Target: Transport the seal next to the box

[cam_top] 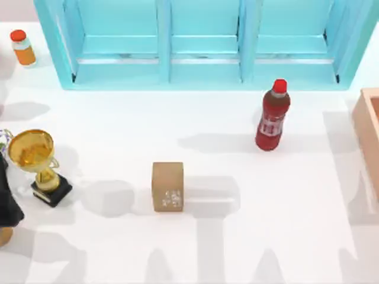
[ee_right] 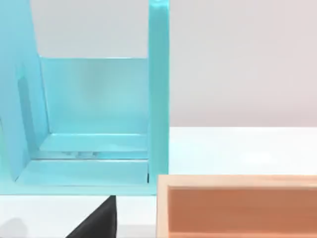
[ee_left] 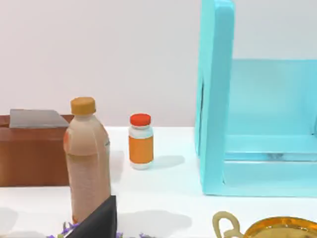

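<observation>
The seal [cam_top: 167, 186], a small tan block with whitish marks on its near face, stands on the white table a little left of centre. The box [cam_top: 368, 133], peach with thick walls, lies at the table's right edge, far from the seal; its far and left walls show at the lower right of the right wrist view. My left arm [cam_top: 7, 201] is a dark shape at the left edge beside the trophy. A dark part of my left gripper [ee_left: 96, 223] and of my right gripper [ee_right: 96, 220] juts into each wrist view. Neither touches the seal.
A red bottle [cam_top: 272, 118] stands between the seal and the box. A turquoise shelf unit [cam_top: 201, 41] spans the back. A gold trophy [cam_top: 38, 163] and an orange pill bottle [cam_top: 23, 47] are at the left. A tall peach-coloured bottle [ee_left: 86, 158] stands by a brown block [ee_left: 29, 153].
</observation>
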Robot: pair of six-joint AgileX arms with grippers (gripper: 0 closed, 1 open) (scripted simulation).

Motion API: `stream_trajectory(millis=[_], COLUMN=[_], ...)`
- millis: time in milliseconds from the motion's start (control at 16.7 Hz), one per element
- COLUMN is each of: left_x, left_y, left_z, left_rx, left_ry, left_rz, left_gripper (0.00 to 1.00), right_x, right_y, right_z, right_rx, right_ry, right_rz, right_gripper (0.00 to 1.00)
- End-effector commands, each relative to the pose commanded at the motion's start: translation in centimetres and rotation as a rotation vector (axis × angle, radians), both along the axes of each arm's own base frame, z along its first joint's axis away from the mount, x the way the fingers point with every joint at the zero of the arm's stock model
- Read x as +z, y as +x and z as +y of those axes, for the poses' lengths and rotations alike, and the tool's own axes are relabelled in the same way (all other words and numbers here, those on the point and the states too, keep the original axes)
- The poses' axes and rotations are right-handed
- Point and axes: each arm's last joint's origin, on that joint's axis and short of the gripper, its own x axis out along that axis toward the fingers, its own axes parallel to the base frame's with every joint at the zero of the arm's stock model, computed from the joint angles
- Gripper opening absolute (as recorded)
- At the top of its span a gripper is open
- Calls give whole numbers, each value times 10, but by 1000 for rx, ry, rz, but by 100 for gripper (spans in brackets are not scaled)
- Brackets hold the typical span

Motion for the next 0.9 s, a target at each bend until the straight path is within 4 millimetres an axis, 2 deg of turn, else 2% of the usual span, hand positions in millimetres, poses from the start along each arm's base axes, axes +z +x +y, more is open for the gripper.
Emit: stream_trajectory(millis=[240, 540, 720, 900], left_x=[0, 0, 0, 0], left_y=[0, 0, 0, 0], left_z=[0, 0, 0, 0], left_rx=[0, 0, 0, 0], left_ry=[0, 0, 0, 0], left_rz=[0, 0, 0, 0], left_gripper=[100, 100, 100, 100], right_x=[5, 46, 76, 99], right_y=[0, 7, 24, 56], right_z=[1, 12, 26, 51], right_rx=[11, 87, 135, 162], right_ry=[7, 63, 96, 94], right_rz=[14, 173, 378, 656], right_gripper=[100, 100, 100, 100])
